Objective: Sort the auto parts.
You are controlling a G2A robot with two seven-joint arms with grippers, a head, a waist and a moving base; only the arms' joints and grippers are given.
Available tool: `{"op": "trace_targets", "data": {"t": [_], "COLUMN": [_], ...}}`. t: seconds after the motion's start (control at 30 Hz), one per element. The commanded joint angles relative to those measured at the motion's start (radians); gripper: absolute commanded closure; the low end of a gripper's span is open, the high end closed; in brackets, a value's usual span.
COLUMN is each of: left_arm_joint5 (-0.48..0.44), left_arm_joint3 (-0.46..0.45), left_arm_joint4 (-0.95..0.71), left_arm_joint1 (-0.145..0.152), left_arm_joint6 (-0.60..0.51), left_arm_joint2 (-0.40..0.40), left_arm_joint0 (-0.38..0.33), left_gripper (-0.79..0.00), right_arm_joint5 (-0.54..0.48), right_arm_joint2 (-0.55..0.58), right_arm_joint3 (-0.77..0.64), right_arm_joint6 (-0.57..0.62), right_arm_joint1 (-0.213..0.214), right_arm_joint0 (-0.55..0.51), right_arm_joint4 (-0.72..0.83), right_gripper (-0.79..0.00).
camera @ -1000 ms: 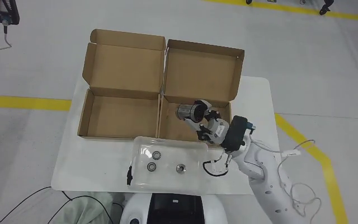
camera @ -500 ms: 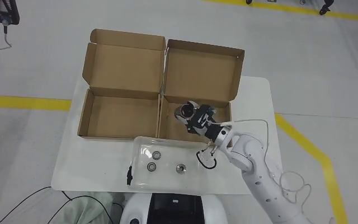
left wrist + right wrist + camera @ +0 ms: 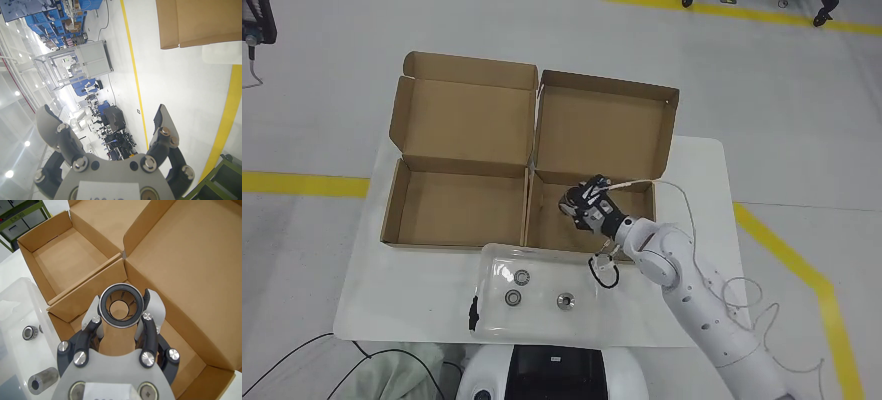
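My right gripper [image 3: 122, 307] is shut on a hollow metal cylinder bearing with a black rim [image 3: 121, 305], holding it over the right cardboard box [image 3: 181, 332]. From above, the right gripper [image 3: 587, 200] and bearing [image 3: 572, 200] hang over the left part of that box [image 3: 642, 140]. A clear plastic tray [image 3: 492, 305] at the table's front holds two small ring bearings [image 3: 523, 274] [image 3: 513, 297] and a metal sleeve [image 3: 564, 300]. The sleeve [image 3: 42, 380] and a ring bearing [image 3: 29, 333] also appear in the right wrist view. My left gripper [image 3: 105, 121] is open, pointing out at the room.
The left cardboard box [image 3: 402, 215] stands open beside the right one, both lids raised at the back. The white table [image 3: 697, 190] has bare surface to the right of the boxes. A black cable loop [image 3: 602, 272] hangs by the tray's right end.
The right arm has swung left and lower with the bearing, bringing it from above the box's middle towards its left part. The tray's parts have not moved.
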Motion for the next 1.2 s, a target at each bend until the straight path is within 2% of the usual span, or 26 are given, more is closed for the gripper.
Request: {"op": "trace_targets", "data": {"t": [0.0, 0.27, 0.5, 0.53, 0.63, 0.77, 0.8, 0.93, 1.17], "left_arm_joint5": [0.0, 0.0, 0.0, 0.0, 0.0, 0.0, 0.0, 0.0, 0.0], "left_arm_joint3": [0.0, 0.0, 0.0, 0.0, 0.0, 0.0, 0.0, 0.0, 0.0], "left_arm_joint4": [0.0, 0.0, 0.0, 0.0, 0.0, 0.0, 0.0, 0.0, 0.0], "left_arm_joint1": [0.0, 0.0, 0.0, 0.0, 0.0, 0.0, 0.0, 0.0, 0.0], "left_arm_joint6": [0.0, 0.0, 0.0, 0.0, 0.0, 0.0, 0.0, 0.0, 0.0], "left_arm_joint2": [0.0, 0.0, 0.0, 0.0, 0.0, 0.0, 0.0, 0.0, 0.0], "left_arm_joint0": [0.0, 0.0, 0.0, 0.0, 0.0, 0.0, 0.0, 0.0, 0.0], "left_gripper": [-0.785, -0.785, -0.785, -0.785, -0.785, -0.785, -0.785, -0.785, -0.785], "right_arm_joint5": [-0.001, 0.013, 0.012, 0.013, 0.021, 0.024, 0.023, 0.026, 0.036], "right_arm_joint2": [-0.012, -0.056, -0.088, -0.09, -0.096, -0.102, -0.103, -0.099, -0.069], "right_arm_joint3": [0.025, 0.13, 0.203, 0.208, 0.222, 0.233, 0.231, 0.196, 0.082], "right_arm_joint6": [0.008, 0.05, 0.04, 0.039, 0.045, 0.046, 0.047, 0.052, 0.078], "right_arm_joint1": [-0.004, -0.023, -0.041, -0.042, -0.046, -0.051, -0.051, -0.05, -0.035], "right_arm_joint0": [0.016, 0.072, 0.114, 0.117, 0.125, 0.132, 0.133, 0.129, 0.079], "right_arm_joint4": [0.002, 0.031, 0.055, 0.055, 0.054, 0.056, 0.054, 0.036, -0.008], "right_gripper": [0.0, 0.0, -0.006, -0.12, -0.243, -0.274, -0.308, -0.36, -0.379]}}
